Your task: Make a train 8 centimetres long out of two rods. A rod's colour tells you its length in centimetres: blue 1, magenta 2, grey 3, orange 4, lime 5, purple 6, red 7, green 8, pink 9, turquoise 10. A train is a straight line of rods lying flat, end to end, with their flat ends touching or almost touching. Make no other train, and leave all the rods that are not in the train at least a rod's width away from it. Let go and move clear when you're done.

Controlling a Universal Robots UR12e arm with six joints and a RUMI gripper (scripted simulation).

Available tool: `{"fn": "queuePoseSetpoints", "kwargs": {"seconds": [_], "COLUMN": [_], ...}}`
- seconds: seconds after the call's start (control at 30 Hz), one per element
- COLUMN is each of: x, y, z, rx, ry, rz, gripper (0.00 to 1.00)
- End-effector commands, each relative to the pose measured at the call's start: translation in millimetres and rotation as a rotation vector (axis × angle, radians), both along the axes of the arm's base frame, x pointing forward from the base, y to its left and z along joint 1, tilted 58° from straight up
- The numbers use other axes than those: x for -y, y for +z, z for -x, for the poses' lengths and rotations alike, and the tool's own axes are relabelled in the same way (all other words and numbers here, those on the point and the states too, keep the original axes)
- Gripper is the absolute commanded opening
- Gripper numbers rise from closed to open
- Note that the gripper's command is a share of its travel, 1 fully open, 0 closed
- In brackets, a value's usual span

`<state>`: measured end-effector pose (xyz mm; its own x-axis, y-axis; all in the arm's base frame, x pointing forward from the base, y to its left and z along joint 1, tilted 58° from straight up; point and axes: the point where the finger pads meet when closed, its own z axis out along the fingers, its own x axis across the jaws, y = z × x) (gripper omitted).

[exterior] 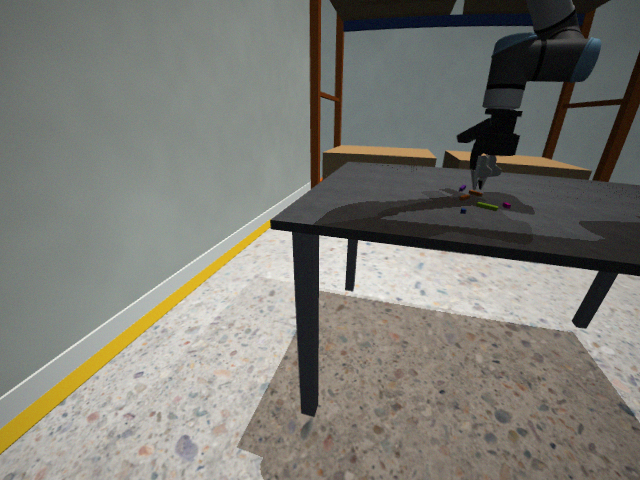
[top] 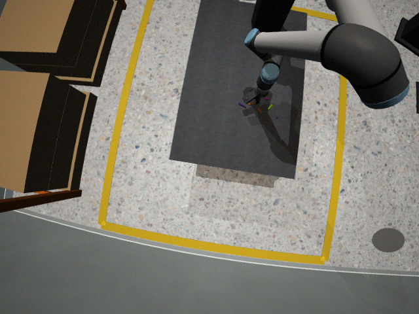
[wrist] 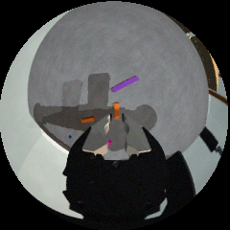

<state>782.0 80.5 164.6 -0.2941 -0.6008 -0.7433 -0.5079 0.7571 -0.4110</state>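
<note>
Black-legged dark table on speckled floor, beside grey-green wall.

Purple rod nr orange rod.

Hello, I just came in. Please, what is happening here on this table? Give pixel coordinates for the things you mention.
A robot arm [top: 291,42] [exterior: 504,95] is working among small coloured rods. Its jaws are parted by a narrow gap, low at one end of an orange rod [top: 250,103] [exterior: 475,192] [wrist: 117,110], and do not seem to grip it. The other orange rod [top: 259,110] [exterior: 464,196] [wrist: 87,120] lies apart, as do the purple rod [top: 242,104] [exterior: 462,187] [wrist: 126,83] and the rest. No train is made yet; perhaps the two orange ones will form it.
</note>
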Motion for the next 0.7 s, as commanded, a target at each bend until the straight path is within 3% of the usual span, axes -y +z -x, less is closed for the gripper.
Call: {"fn": "queuePoseSetpoints", "kwargs": {"seconds": [0.0,0.67], "x": [0.0,-2.7], "y": [0.3,-5.1], "z": [0.2,-8.3], "rx": [0.000,0.000], "ry": [0.000,0.000], "rz": [0.000,0.000], "gripper": [0.14,0.14]}}
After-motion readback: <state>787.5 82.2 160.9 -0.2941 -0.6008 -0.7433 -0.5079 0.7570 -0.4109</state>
